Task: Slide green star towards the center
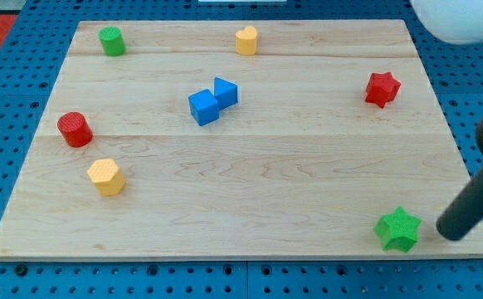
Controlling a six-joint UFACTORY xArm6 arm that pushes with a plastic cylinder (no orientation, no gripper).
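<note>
So the green star (398,229) is sitting way down in the bottom right corner of the wooden board (250,208), pretty close to both the bottom edge and the right edge. It's well apart from the middle of the board.

My tip (446,234) is just to the right of the star, near it, with a thin strip of wood showing between the two, so they look apart rather than touching. The rod leans up and off toward the view's right, where it runs out of the shot. There are no jaws on this thing at all, it's only a plain dark rod, so nothing is being held.

Rest of the layout: a blue cube (202,108) and another blue block (226,90), kind of wedge-looking, sit pressed together a bit up and left of the center. A red star (382,89) is over on the right side, upper half. A yellow heart-ish block (246,40) is along the top edge near the middle, and a green cylinder (111,41) is in the top left corner. On the left side there's a red cylinder (75,129), and below it, a little to the right, a yellow hexagon (106,176).

The board lies on a blue pegboard surface (225,282), and a white round thing (457,21), out of focus, pokes in at the top right.
</note>
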